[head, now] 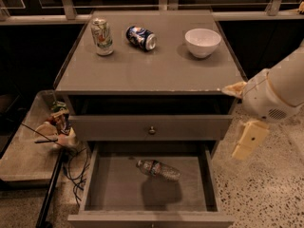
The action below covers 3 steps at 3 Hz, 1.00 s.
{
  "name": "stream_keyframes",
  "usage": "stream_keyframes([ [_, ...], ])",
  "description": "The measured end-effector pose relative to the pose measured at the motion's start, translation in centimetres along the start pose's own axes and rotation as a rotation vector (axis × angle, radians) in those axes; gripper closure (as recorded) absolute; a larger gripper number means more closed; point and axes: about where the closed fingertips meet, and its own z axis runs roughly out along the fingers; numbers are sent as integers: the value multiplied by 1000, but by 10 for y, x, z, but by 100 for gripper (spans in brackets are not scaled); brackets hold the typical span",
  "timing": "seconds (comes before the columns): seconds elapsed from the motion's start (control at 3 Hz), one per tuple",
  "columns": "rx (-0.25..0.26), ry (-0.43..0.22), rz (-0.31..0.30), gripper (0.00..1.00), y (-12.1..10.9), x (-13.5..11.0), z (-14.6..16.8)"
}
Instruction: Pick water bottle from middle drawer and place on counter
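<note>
The water bottle lies on its side on the floor of the open middle drawer, towards the back and right of centre. The counter is the grey cabinet top above it. My gripper hangs at the right of the cabinet, beside the counter's front right corner, above and to the right of the drawer. Its two cream fingers stand wide apart and hold nothing.
On the counter stand a pale green-and-white can, a dark blue can on its side and a white bowl. A closed drawer front with a knob sits above the open drawer. A low side table with clutter and cables are on the left.
</note>
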Motion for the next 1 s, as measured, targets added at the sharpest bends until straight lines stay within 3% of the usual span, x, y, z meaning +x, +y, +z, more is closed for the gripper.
stream_keyframes([
  [0.33, -3, -51, -13, 0, 19, 4, 45],
  [0.67, -3, -61, -1, 0, 28, 14, 106],
  [1.0, -4, -61, -2, 0, 28, 14, 106],
])
